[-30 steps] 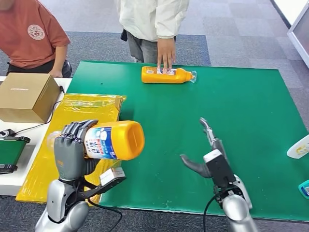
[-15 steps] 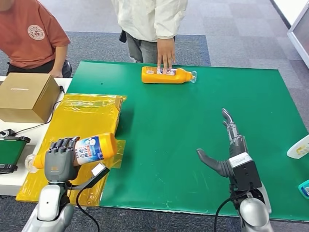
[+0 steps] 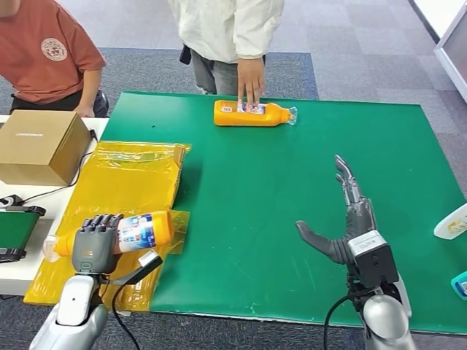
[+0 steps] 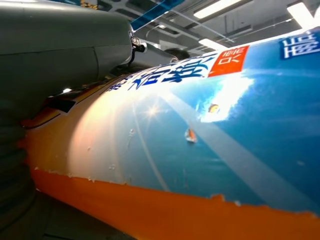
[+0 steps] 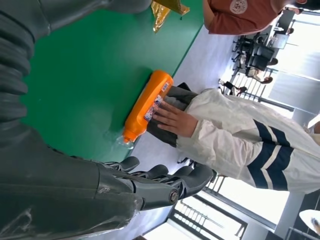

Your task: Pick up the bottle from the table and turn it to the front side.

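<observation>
The left hand (image 3: 95, 244) grips the orange bottle (image 3: 135, 231) on its side, label outward, over the near-left yellow bag (image 3: 129, 175), while the right hand (image 3: 348, 226) hovers with fingers spread wide, holding nothing.

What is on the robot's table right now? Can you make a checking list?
Surface: green mat on the table.
Job's things: bottle lying sideways in the left hand, over the yellow bag.
Clutter: second bottle lying at the far edge under a person's hand; cardboard box.
Hands: left holds the bottle; right hand open, empty.
Cables: black cable by the box.
Surroundings: two people beyond the table.
</observation>
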### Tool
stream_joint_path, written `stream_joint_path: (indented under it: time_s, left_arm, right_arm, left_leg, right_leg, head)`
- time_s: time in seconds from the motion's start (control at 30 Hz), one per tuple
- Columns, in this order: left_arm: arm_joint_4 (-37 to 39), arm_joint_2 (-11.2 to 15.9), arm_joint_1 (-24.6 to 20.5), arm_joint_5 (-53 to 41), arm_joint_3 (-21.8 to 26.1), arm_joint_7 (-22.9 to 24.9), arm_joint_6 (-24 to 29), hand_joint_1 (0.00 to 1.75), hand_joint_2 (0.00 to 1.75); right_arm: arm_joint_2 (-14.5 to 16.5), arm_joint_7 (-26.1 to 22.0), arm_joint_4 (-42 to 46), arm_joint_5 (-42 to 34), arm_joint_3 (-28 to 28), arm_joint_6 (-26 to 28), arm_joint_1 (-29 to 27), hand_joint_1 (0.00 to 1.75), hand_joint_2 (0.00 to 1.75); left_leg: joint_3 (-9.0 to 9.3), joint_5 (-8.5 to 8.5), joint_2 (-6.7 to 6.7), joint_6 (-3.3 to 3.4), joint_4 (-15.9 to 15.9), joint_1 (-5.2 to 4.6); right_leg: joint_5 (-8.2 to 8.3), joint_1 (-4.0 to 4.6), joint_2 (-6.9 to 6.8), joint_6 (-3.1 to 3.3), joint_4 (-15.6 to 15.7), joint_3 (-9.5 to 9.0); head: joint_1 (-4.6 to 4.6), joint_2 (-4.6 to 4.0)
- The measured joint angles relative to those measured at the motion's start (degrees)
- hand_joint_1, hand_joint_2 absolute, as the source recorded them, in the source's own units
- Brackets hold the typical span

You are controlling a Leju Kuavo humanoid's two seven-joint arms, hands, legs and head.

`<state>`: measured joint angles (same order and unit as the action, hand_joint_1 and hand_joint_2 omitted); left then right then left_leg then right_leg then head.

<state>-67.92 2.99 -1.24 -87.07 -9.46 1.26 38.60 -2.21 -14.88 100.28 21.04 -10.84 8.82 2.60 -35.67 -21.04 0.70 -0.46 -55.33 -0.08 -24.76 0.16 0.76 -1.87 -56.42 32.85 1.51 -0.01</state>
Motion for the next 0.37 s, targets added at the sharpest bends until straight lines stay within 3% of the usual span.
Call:
stream_joint_path:
  time_s: [0.37]
  left_arm:
    - [-1.2,1.2,0.6,-0.6,-1.3,-3.1,1.2,1.75,1.75]
  right_arm:
    - [-0.2,-0.5,0.0,-0.9,-2.0,0.3,1.2,0.0,1.75]
  left_leg:
    - [0.0,0.0,0.0,0.0,0.0,0.0]
  right_leg:
    - [0.0,0.0,0.0,0.0,0.0,0.0]
  head:
    - [0.0,0.0]
